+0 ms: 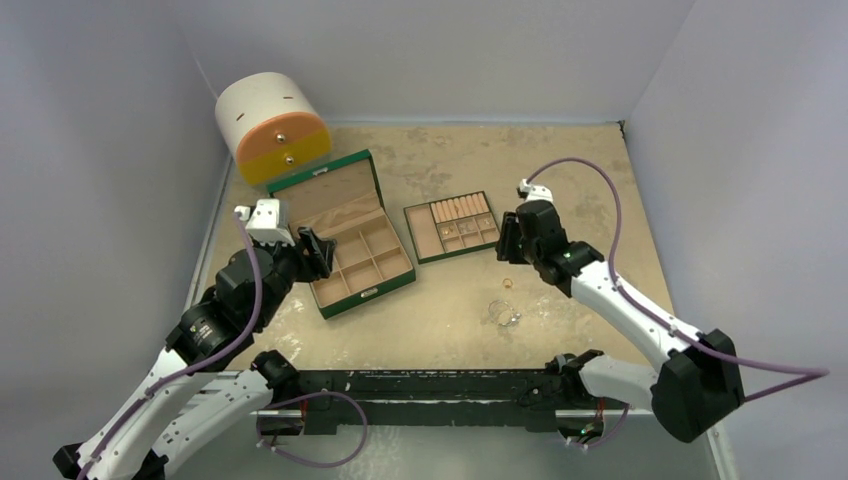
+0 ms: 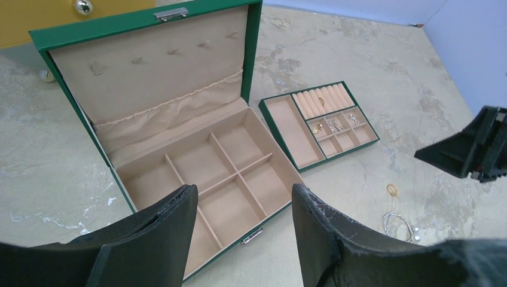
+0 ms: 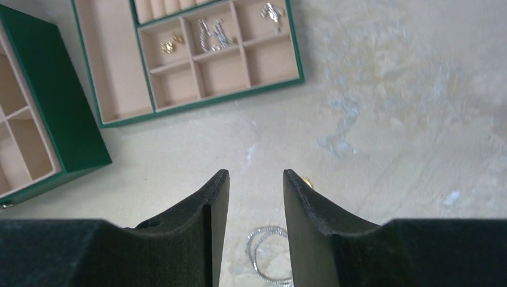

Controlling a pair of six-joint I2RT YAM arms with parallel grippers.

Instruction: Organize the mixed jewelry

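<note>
In the top view, the left gripper (image 1: pixel 318 252) hangs over the left edge of the open green compartment box (image 1: pixel 320 195). The right gripper (image 1: pixel 507 240) hovers just right of the tray (image 1: pixel 458 253). A gold ring (image 1: pixel 507 283) and a silvery wire hoop (image 1: pixel 500 312) lie loose on the table (image 1: pixel 580 180), nearer the robot. The left wrist view shows that gripper's jaws spread wide and empty above bare box compartments. The right wrist view shows its jaws narrowly parted, holding nothing, aimed at bare table between tray and hoop; small earrings (image 3: pixel 170 45) already sit in the tray's cells. The step in hand appears to be fetching the next loose piece, which calls for a careful descent onto the ring. Here the ring is nearly hidden behind the gripper, and the frame's bottom edge cuts off the hoop.
</note>
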